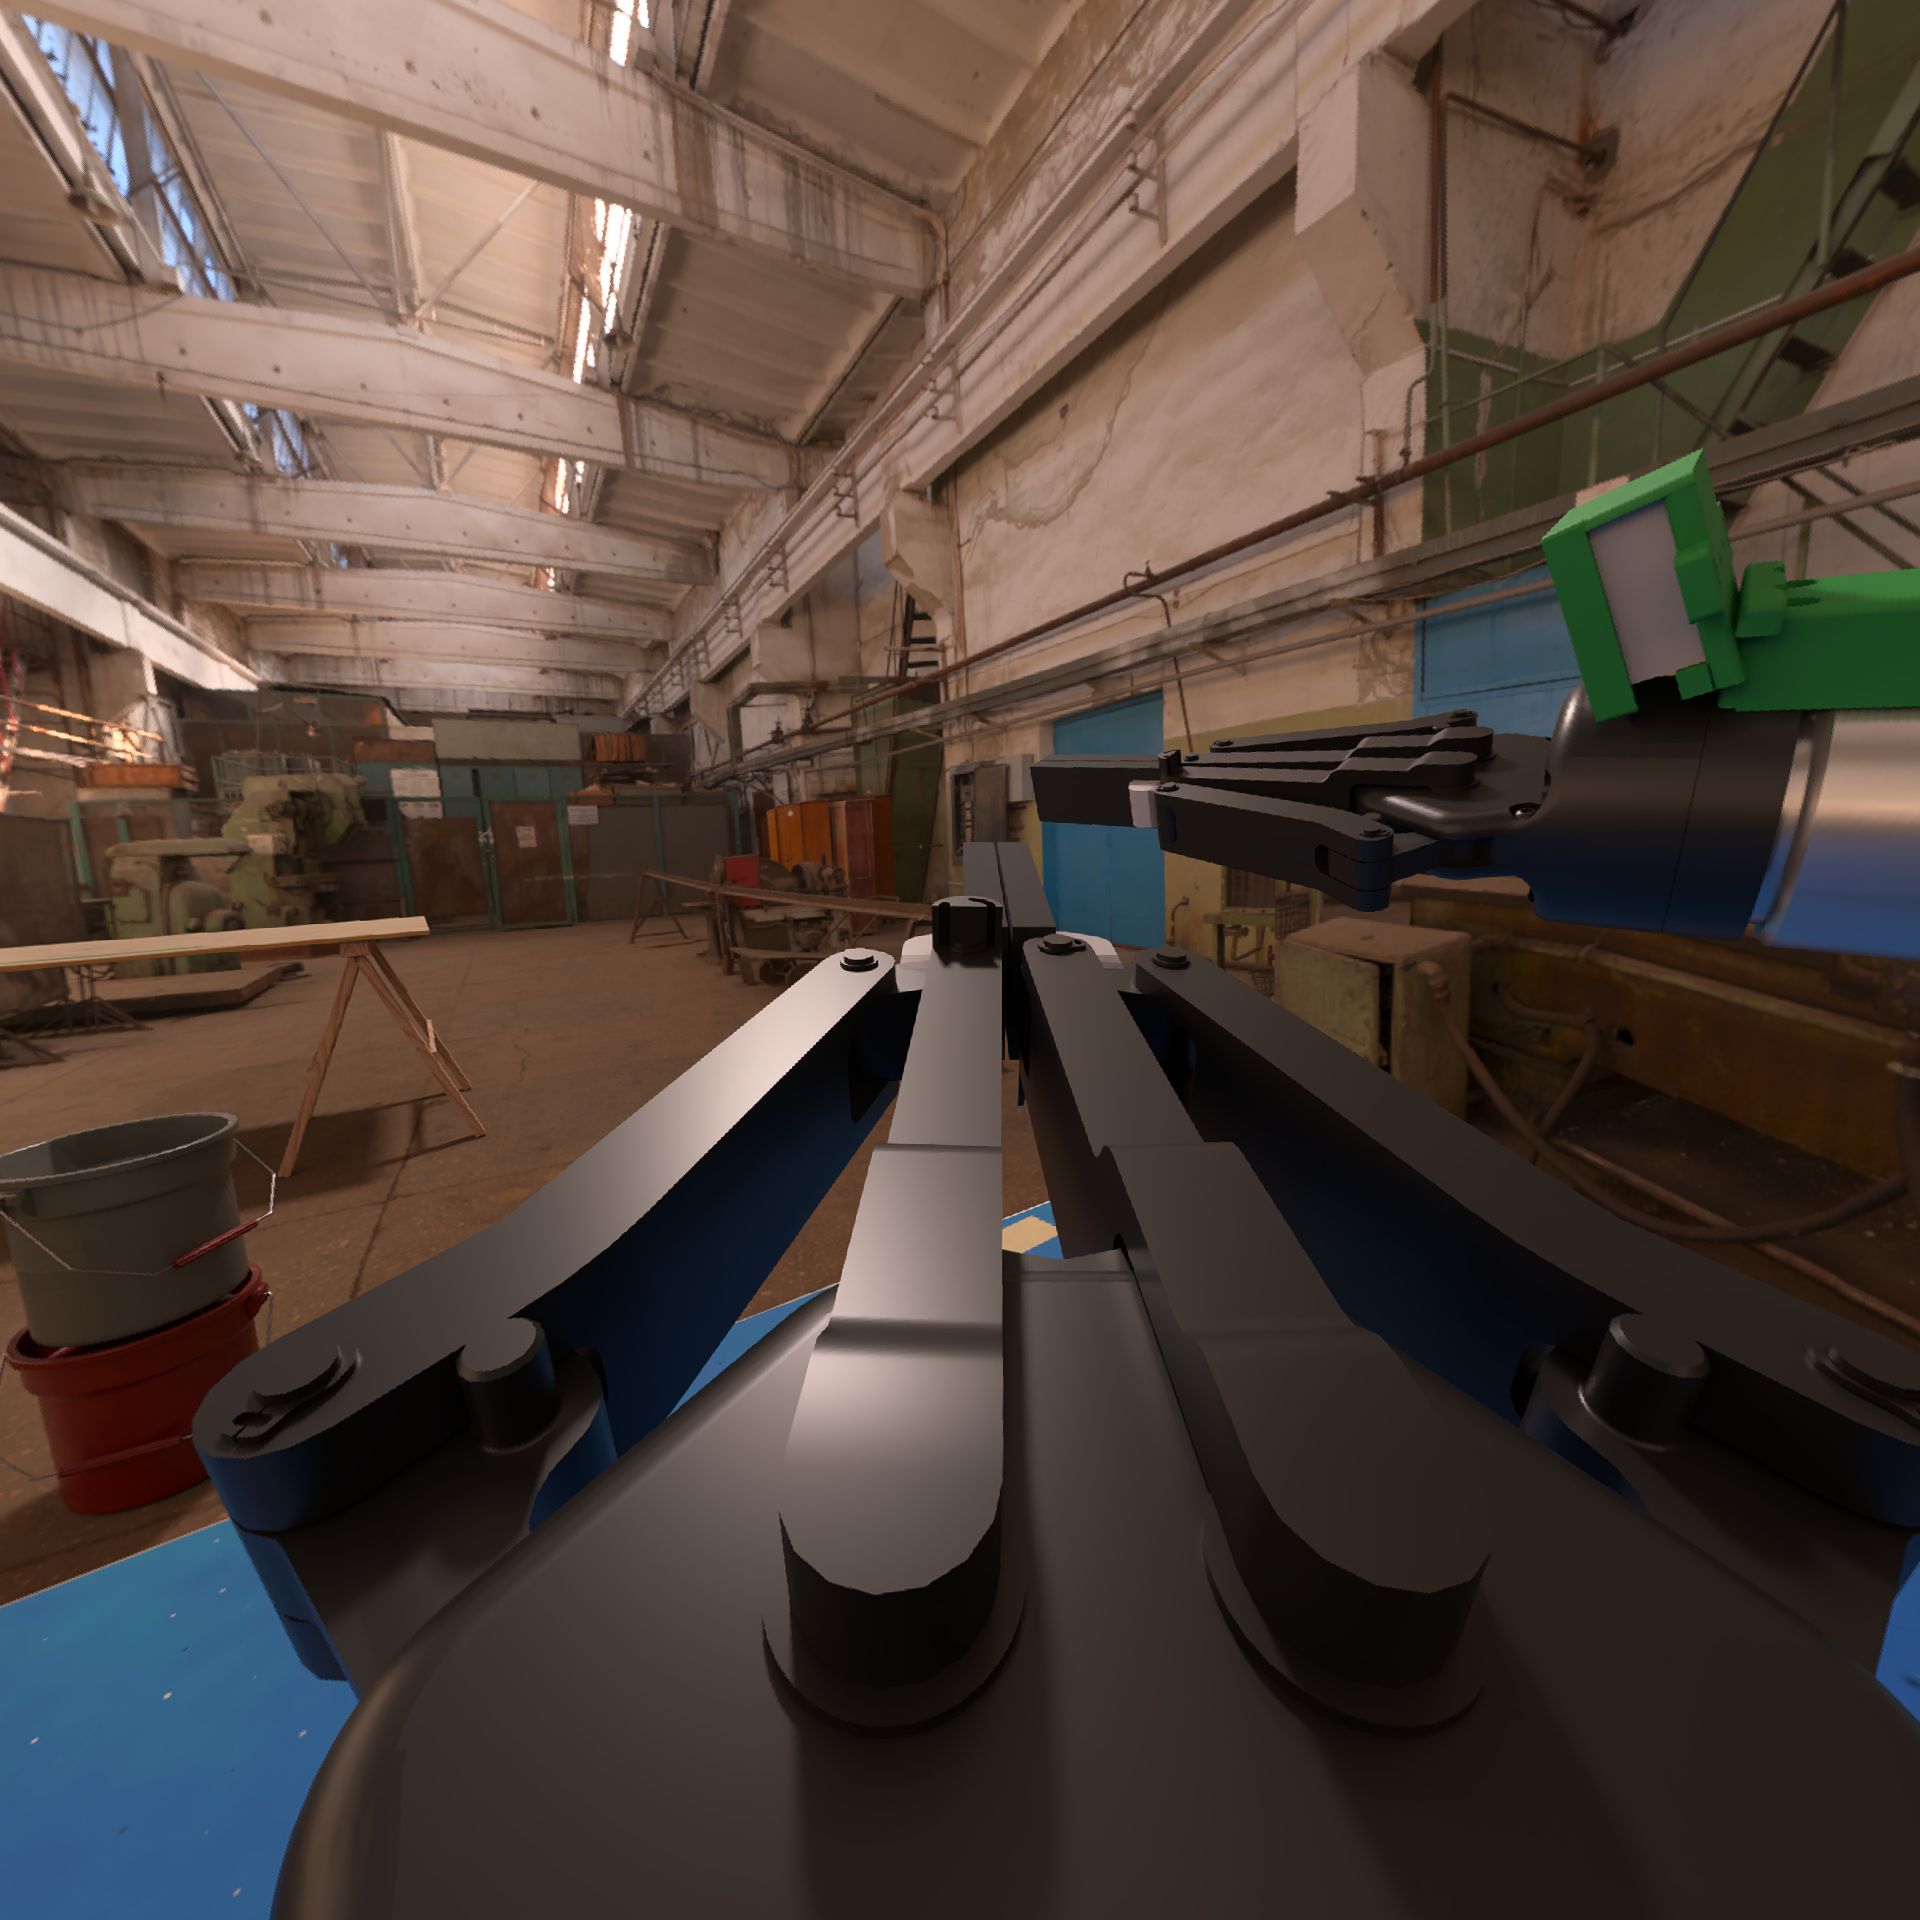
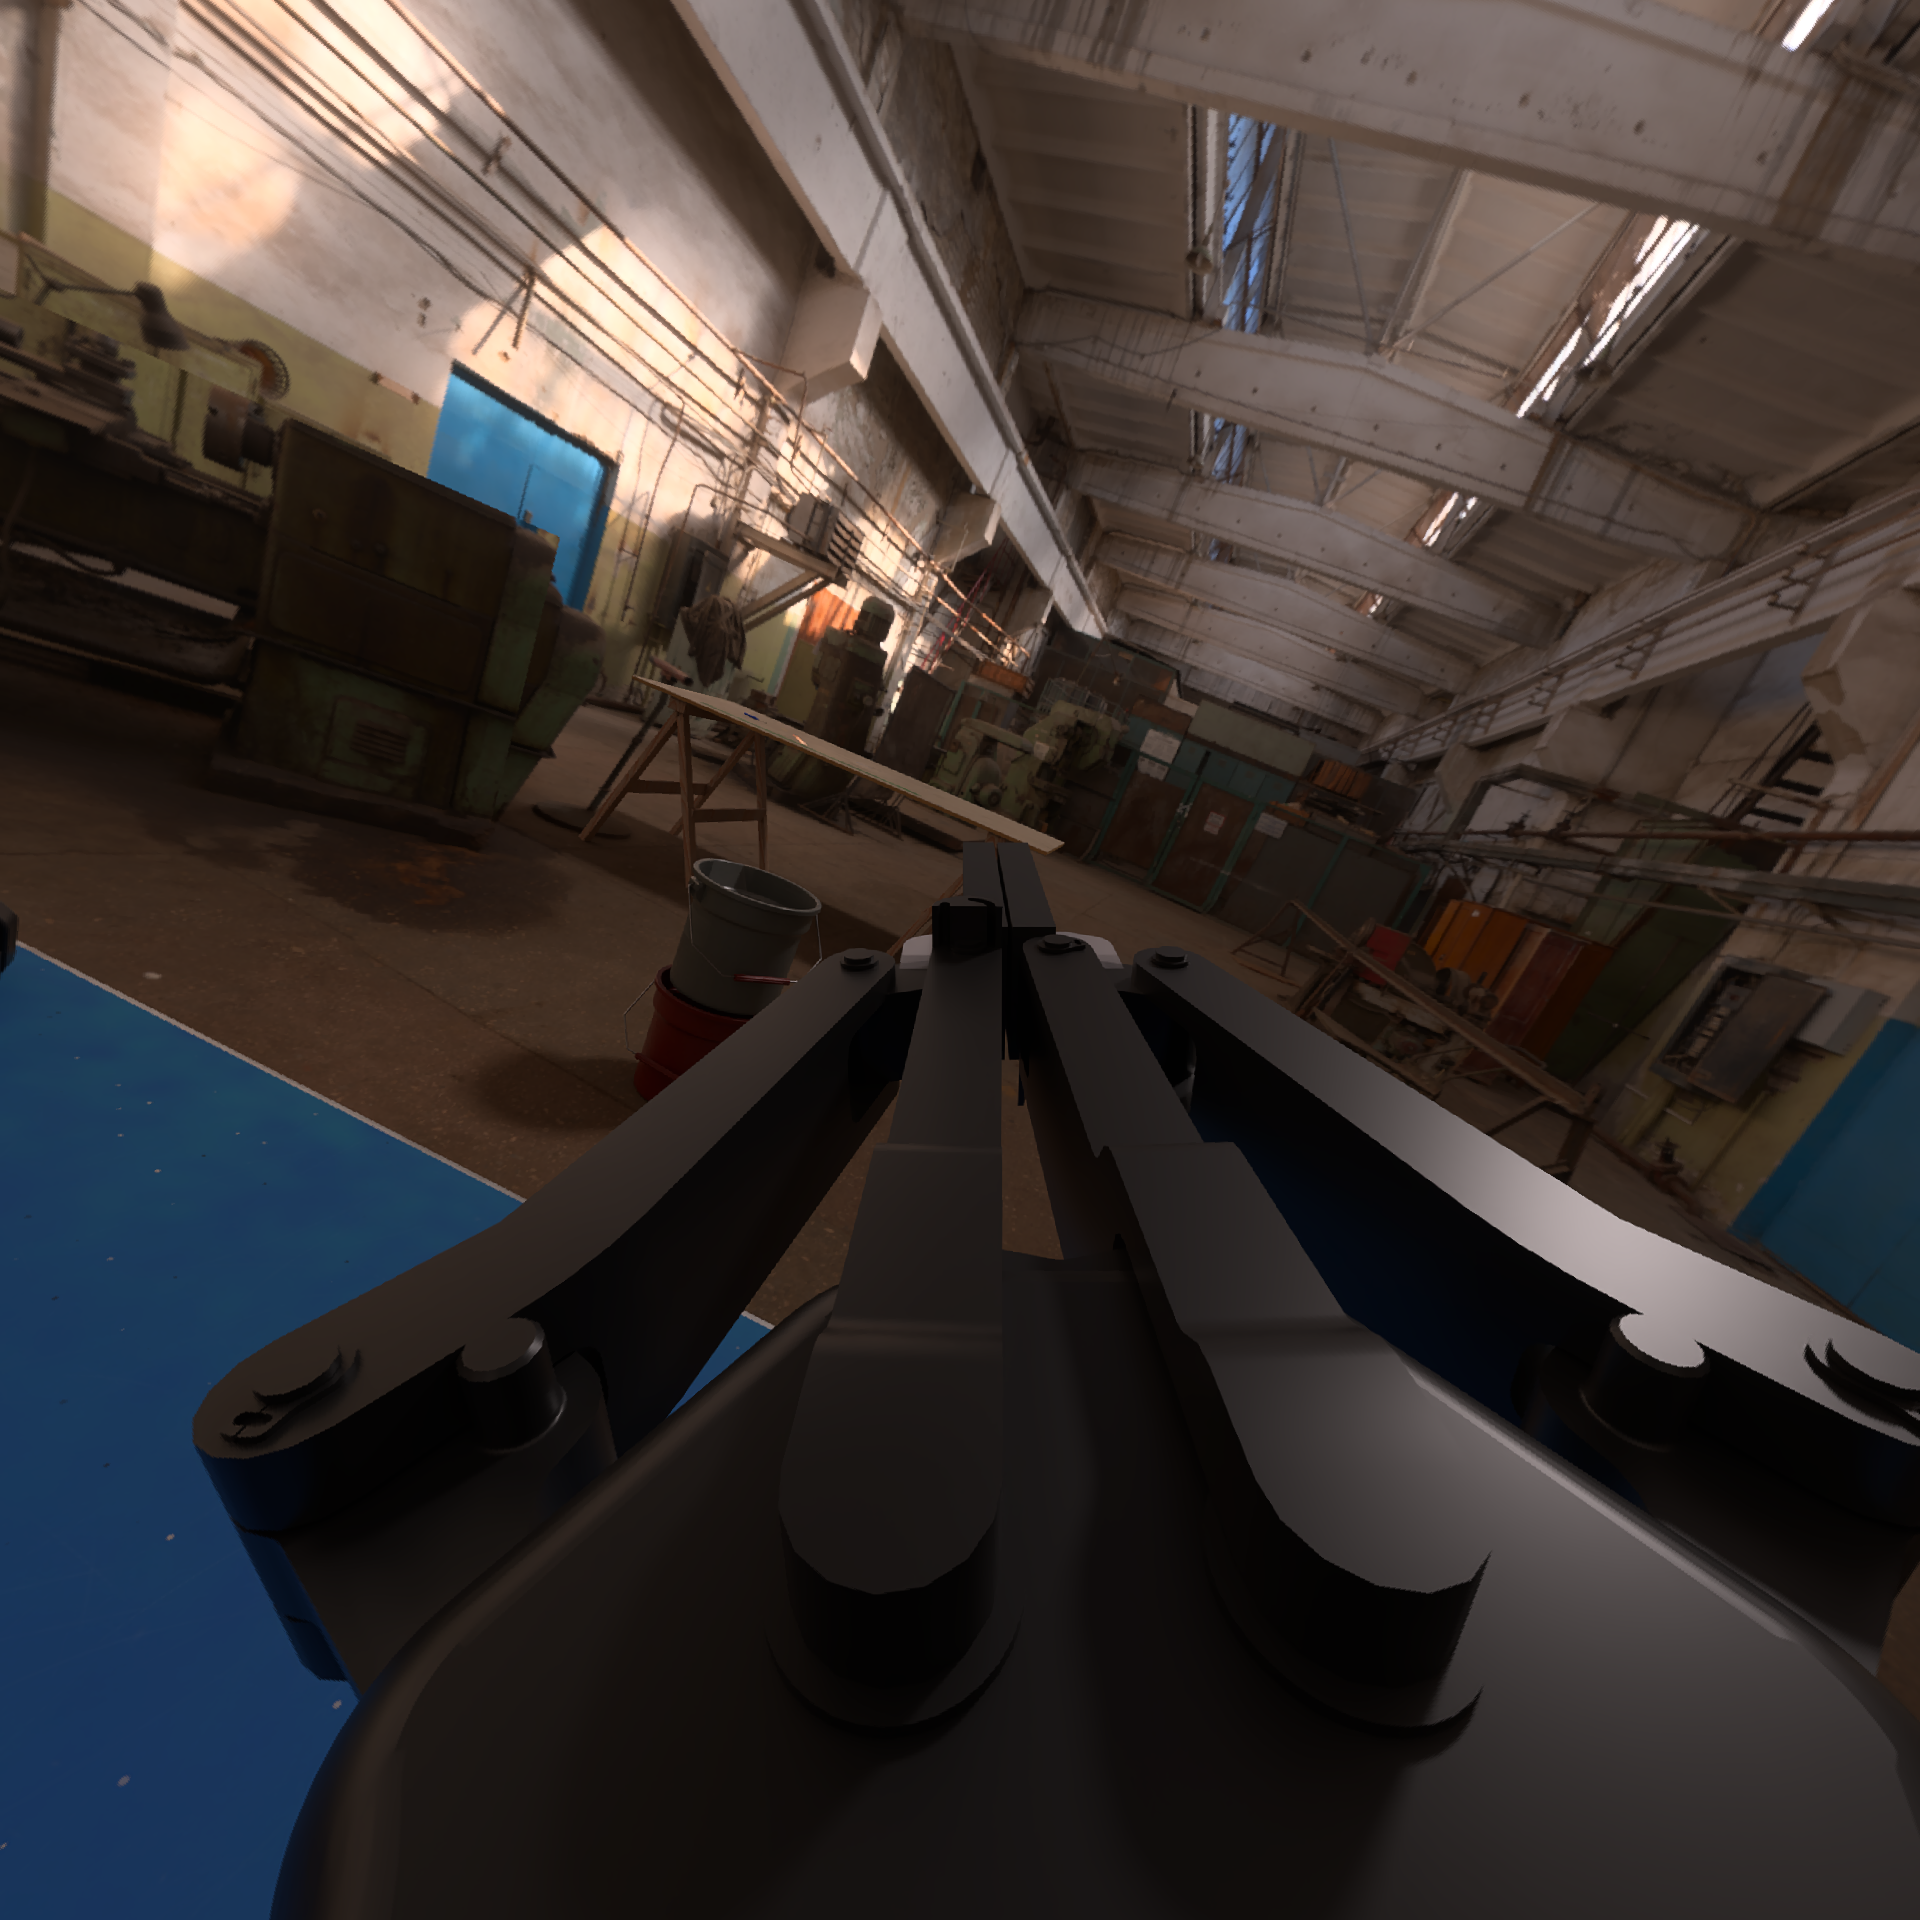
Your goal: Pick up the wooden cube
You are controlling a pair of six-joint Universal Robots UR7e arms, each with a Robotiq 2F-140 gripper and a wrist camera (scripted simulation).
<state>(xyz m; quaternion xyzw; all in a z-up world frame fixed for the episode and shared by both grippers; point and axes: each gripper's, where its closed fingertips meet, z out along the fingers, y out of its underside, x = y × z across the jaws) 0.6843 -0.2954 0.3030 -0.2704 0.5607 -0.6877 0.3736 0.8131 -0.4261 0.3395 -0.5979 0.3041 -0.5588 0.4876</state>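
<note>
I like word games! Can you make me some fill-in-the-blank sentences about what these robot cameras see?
1. The grey bucket sits stacked inside a ____ bucket.
2. The left gripper's fingers are pressed ____.
3. The surface under the grippers is coloured ____.
4. The camera block on the right gripper is coloured ____.

Missing words: red; together; blue; green
</note>
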